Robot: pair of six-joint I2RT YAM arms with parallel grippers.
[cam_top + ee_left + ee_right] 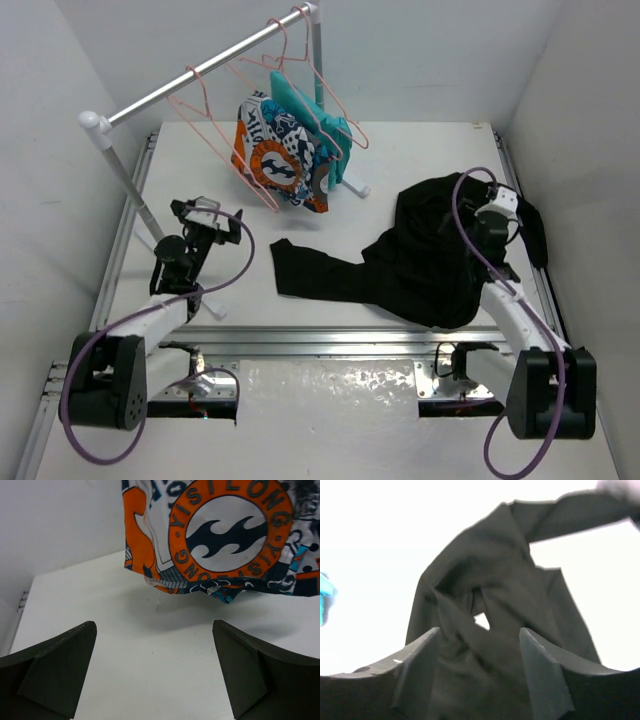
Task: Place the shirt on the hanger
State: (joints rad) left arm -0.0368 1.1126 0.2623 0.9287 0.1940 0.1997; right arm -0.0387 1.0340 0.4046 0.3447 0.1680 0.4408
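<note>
The black shirt (425,255) lies crumpled on the right of the table, with one sleeve stretched left to about the middle. My right gripper (482,225) is over its right part. In the right wrist view the gripper (480,632) is open, with bunched shirt fabric (490,570) between and below the fingers. An empty pink wire hanger (214,147) hangs on the left part of the rail. My left gripper (215,228) is open and empty, well above the table below that hanger. In the left wrist view it (154,630) faces the patterned garment.
A white clothes rail (190,72) crosses the back left on two posts, the near one (125,170) close to my left arm. An orange, navy and white garment (285,155) (225,535) and a teal garment (320,115) hang on other pink hangers.
</note>
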